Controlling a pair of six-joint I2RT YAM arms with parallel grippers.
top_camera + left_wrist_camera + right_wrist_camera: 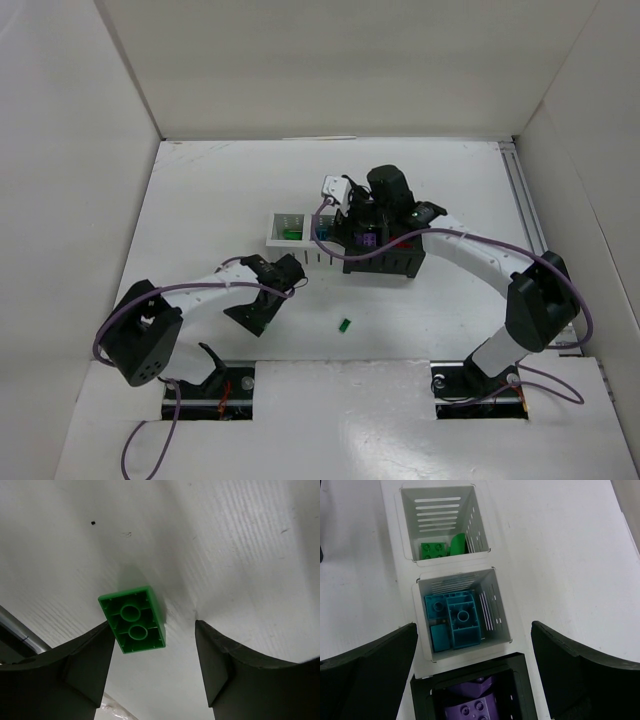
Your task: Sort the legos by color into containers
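A green lego lies hollow side up on the white table, between the fingers of my left gripper. It touches the left finger, and a wide gap separates it from the right finger. In the top view the left gripper hides this brick. Another green lego lies loose to its right. My right gripper hangs open and empty over the containers. Green legos sit in the far white bin, teal legos in the second white bin, purple legos in the black bin.
The row of containers stands mid-table under the right arm, with the black bins at its right end. White walls enclose the table on three sides. A metal rail runs along the right edge.
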